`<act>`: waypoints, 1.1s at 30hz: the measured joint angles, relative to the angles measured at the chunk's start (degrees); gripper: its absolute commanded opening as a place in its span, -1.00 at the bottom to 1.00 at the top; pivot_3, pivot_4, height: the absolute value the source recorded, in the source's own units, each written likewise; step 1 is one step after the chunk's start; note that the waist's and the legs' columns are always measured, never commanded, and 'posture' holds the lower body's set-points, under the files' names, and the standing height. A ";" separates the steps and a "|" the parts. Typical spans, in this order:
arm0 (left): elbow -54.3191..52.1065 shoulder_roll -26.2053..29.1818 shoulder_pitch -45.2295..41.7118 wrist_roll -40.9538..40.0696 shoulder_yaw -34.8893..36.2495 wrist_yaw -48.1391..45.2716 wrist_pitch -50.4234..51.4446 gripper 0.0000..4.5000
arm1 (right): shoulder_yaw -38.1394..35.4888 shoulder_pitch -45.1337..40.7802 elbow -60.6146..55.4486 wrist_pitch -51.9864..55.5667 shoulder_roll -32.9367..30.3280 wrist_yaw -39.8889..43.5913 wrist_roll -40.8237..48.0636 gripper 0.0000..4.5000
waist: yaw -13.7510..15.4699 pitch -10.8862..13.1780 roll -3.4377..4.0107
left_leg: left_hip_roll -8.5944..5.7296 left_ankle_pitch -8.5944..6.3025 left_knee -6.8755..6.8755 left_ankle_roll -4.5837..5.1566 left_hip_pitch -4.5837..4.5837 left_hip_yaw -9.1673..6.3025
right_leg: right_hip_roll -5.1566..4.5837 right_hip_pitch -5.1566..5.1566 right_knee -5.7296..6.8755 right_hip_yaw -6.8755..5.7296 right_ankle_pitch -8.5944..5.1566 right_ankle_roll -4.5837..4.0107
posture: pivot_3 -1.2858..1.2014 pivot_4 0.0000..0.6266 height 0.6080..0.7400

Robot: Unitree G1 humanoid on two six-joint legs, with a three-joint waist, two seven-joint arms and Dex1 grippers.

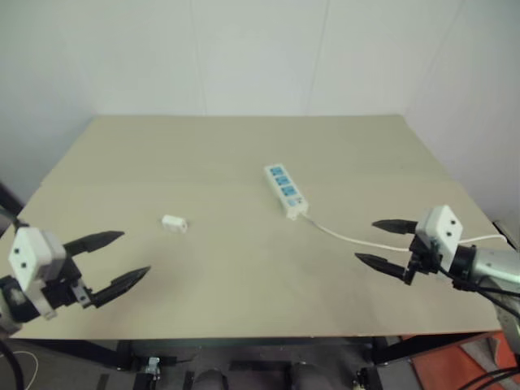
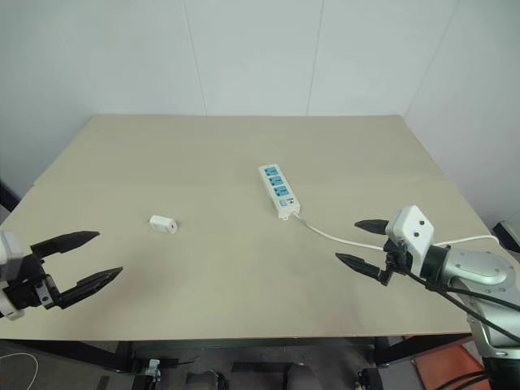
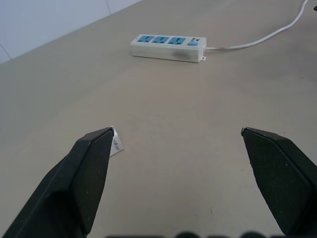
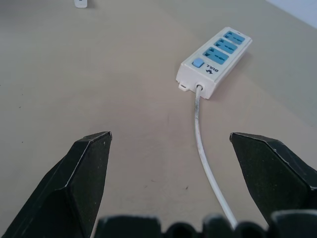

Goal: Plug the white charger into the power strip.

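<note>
- Nearest me, the left gripper (image 1: 120,257), two black pointed fingers on a white square block, hangs over the front left edge of the pale beige wooden table (image 1: 203,154). Its claw is spread wide and carries nothing.
- At the front right, the right gripper (image 1: 383,241) hovers the same way, fingers gaping and empty, aimed inward across the table. The thin white cable (image 1: 349,236) runs on the tabletop just below its fingertips.
- A little farther in, left of centre, the small white boxy charger (image 1: 174,223) lies by itself on the table. It is a short way ahead of the left claw and not touched by it.
- Farther still, right of centre, the long narrow white power strip with three blue sockets (image 1: 285,189) lies at a slant, its cable end towards the right gripper. All its sockets look free.
- As I read it, nothing is done yet: the charger is well apart from the strip, so picking it up, carrying it over and pushing it in all remain.
</note>
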 measured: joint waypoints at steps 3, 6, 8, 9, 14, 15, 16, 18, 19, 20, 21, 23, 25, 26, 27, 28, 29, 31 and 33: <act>0.09 0.03 -0.41 0.00 -0.19 -0.20 -0.01 1.00 | 0.05 0.00 -0.01 0.00 0.01 -0.08 -0.01 1.00 | 0.00 0.00 0.00 | 0.00 0.00 0.00 0.00 0.00 0.00 | 0.00 0.00 0.00 0.00 0.00 0.00 | 0.03 -0.52 1.00; 0.29 0.12 -0.93 0.00 -0.56 -0.36 -0.05 1.00 | 0.11 0.00 -0.08 0.00 0.06 -0.25 -0.02 1.00 | 0.02 0.00 0.00 | 0.00 0.00 0.00 0.00 0.00 0.00 | 0.00 0.00 0.00 0.00 0.00 0.00 | 0.03 -0.52 1.00; 0.63 0.16 -1.14 0.01 -1.07 -0.49 -0.09 1.00 | 0.11 0.00 -0.10 0.00 0.08 -0.43 -0.03 1.00 | 0.01 0.00 0.00 | 0.00 0.00 0.00 0.00 0.00 0.00 | 0.00 0.00 0.00 0.00 0.00 0.00 | 0.03 -0.52 1.00; 0.89 0.16 -1.22 0.01 -1.33 -0.60 -0.10 1.00 | 0.12 0.00 -0.13 0.00 0.09 -0.54 -0.03 1.00 | 0.02 0.00 0.00 | 0.00 0.00 0.00 0.00 0.00 0.00 | 0.01 0.00 0.00 0.00 0.00 0.00 | 0.03 -0.52 1.00; 1.56 0.16 -1.85 0.04 -2.08 -1.00 -0.57 1.00 | 0.35 -0.32 -0.17 0.00 0.59 -0.85 -0.13 1.00 | 0.02 0.00 0.00 | 0.00 0.00 0.00 0.00 0.00 0.00 | 0.00 0.00 0.00 0.00 0.00 0.00 | 0.03 -0.52 1.00; 1.70 0.18 -2.01 0.05 -2.18 -1.05 -0.88 1.00 | 0.65 -0.84 -0.15 0.00 1.07 -1.27 -0.23 1.00 | -0.02 0.00 0.00 | 0.00 0.00 0.00 0.00 0.00 0.00 | 0.01 0.00 0.00 0.01 0.01 0.00 | 0.03 -0.52 1.00; 1.88 0.24 -2.16 0.05 -2.35 -1.15 -1.13 1.00 | 1.46 -2.09 0.01 0.01 2.15 -2.34 -0.76 1.00 | -0.12 -0.02 -0.02 | 0.01 0.00 0.00 0.00 0.03 0.01 | 0.02 0.00 0.01 0.02 0.01 -0.01 | 0.03 -0.52 1.00; 2.13 0.47 -2.97 0.07 -3.39 -1.37 -1.31 1.00 | 4.37 -5.68 0.89 0.20 5.62 -5.11 -2.36 1.00 | -0.33 -0.05 -0.05 | 0.02 0.00 -0.01 0.00 0.11 0.01 | 0.07 0.01 0.05 0.09 0.02 -0.02 | 0.03 -0.52 1.00; 2.27 0.52 -3.53 0.08 -4.08 -1.39 -1.35 1.00 | 5.86 -7.19 1.56 0.48 7.25 -6.34 -2.96 1.00 | -0.34 -0.06 -0.06 | 0.02 0.00 -0.01 0.00 0.11 0.01 | 0.09 0.00 0.07 0.12 0.03 -0.04 | 0.03 -0.52 1.00; 2.54 0.66 -3.95 0.11 -4.67 -1.45 -1.38 1.00 | 8.29 -9.47 3.08 1.34 9.15 -7.94 -4.33 1.00 | -0.37 -0.06 -0.06 | 0.02 0.00 -0.02 0.00 0.13 0.02 | 0.10 0.00 0.08 0.14 0.04 -0.04 | 0.03 -0.52 1.00; 3.02 0.88 -4.61 0.21 -5.33 -1.48 -1.41 1.00 | 10.73 -11.86 5.30 2.01 10.94 -9.55 -6.05 1.00 | -0.39 -0.07 -0.07 | 0.02 0.00 -0.02 0.00 0.14 0.02 | 0.11 0.00 0.08 0.15 0.04 -0.05 | 0.03 -0.52 1.00; 3.73 1.29 -5.92 0.39 -6.66 -1.57 -1.45 1.00 | 14.95 -16.06 9.92 3.90 14.17 -12.49 -9.46 1.00 | -0.28 -0.07 -0.07 | 0.01 0.00 -0.02 0.00 0.08 0.04 | 0.10 -0.06 0.07 0.18 0.05 -0.07 | 0.03 -0.52 1.00; 4.16 1.38 -6.55 0.51 -7.07 -1.72 -1.51 1.00 | 18.12 -19.60 14.27 6.06 17.21 -15.57 -12.37 1.00 | -0.18 -0.07 -0.07 | 0.01 0.00 -0.04 0.00 -0.01 0.05 | 0.10 -0.13 0.06 0.18 0.26 -0.42 | 0.03 -0.52 1.00; 4.16 1.46 -6.98 0.54 -7.50 -1.71 -1.51 1.00 | 19.14 -21.36 16.31 7.04 18.66 -17.23 -13.67 1.00 | -0.08 -0.07 -0.07 | 0.01 0.00 -0.04 0.00 -0.11 0.05 | 0.09 -0.21 0.05 0.18 0.27 -0.43 | 0.03 -0.52 1.00; 4.15 1.55 -7.15 0.55 -7.83 -1.69 -1.50 1.00 | 20.41 -23.36 18.48 8.09 20.09 -19.13 -15.19 1.00 | -0.06 -0.07 -0.07 | 0.00 0.00 -0.04 0.00 -0.17 0.05 | 0.09 -0.25 0.04 0.18 0.28 -0.44 | 0.03 -0.52 1.00; 4.12 1.59 -7.36 0.55 -8.11 -1.61 -1.46 1.00 | 21.14 -25.01 20.29 8.80 21.48 -20.88 -16.53 1.00 | -0.04 -0.07 -0.07 | 0.01 0.00 -0.03 0.00 -0.20 0.05 | 0.09 -0.26 0.03 0.17 0.28 -0.44 | 0.03 -0.52 1.00; 4.06 1.63 -7.53 0.55 -8.35 -1.51 -1.42 1.00 | 21.72 -25.98 21.57 9.20 22.21 -22.27 -17.64 1.00 | 0.03 -0.07 -0.07 | 0.00 0.00 -0.03 0.00 -0.22 0.05 | 0.08 -0.26 0.03 0.17 0.28 -0.44 | 0.03 -0.52 1.00; 4.02 1.82 -7.66 0.54 -8.80 -1.29 -1.20 1.00 | 22.81 -28.61 25.79 9.74 24.20 -25.66 -20.44 1.00 | 0.01 -0.07 -0.07 | 0.00 0.00 -0.03 0.00 -0.21 0.05 | 0.08 -0.25 0.03 0.17 0.29 -0.44 | 0.03 -0.52 1.00; 3.90 1.87 -7.78 0.51 -8.93 -0.99 -1.10 1.00 | 23.07 -30.26 29.38 10.09 25.51 -27.45 -22.20 0.92 | 0.00 -0.07 -0.07 | 0.00 0.00 -0.03 0.00 -0.18 0.05 | 0.08 -0.23 0.04 0.16 0.29 -0.44 | 0.03 -0.52 1.00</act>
